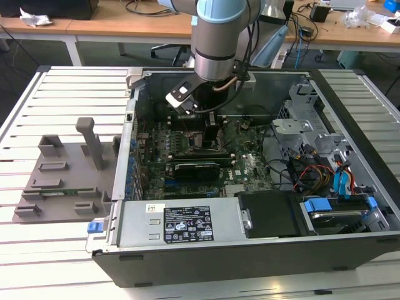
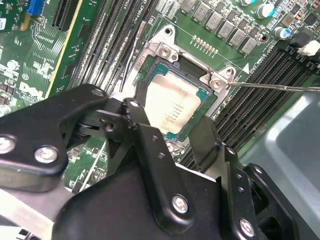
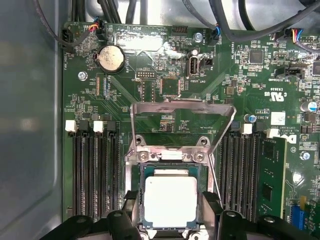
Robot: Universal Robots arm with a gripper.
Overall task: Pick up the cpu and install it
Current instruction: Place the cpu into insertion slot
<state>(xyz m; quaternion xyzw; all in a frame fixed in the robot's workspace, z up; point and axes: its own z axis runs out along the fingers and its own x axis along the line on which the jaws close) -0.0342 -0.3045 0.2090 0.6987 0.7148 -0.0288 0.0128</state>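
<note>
black fingers (image 3: 212,206) of mine stood parted, flanking the cpu (image 3: 170,202), which lay flat in the socket (image 3: 170,156) near the middle of the motherboard (image 3: 165,80), load plate (image 3: 182,106) raised.

The cpu (image 3: 170,201) is a small, flat, square chip. Its top is a pale silvery-grey metal plate with rounded corners, and a narrow dark green rim shows around this plate. In the second wrist view the cpu (image 2: 172,102) carries some faint print on the plate. It lies flat with the metal side up inside the socket (image 3: 170,150) on the green motherboard (image 3: 125,85), and its edges run parallel to the socket's edges. The hinged metal frame (image 3: 182,105) of the socket is swung up, so the top is uncovered. Rows of memory slots (image 3: 95,175) run along two opposite sides of the socket.
</note>
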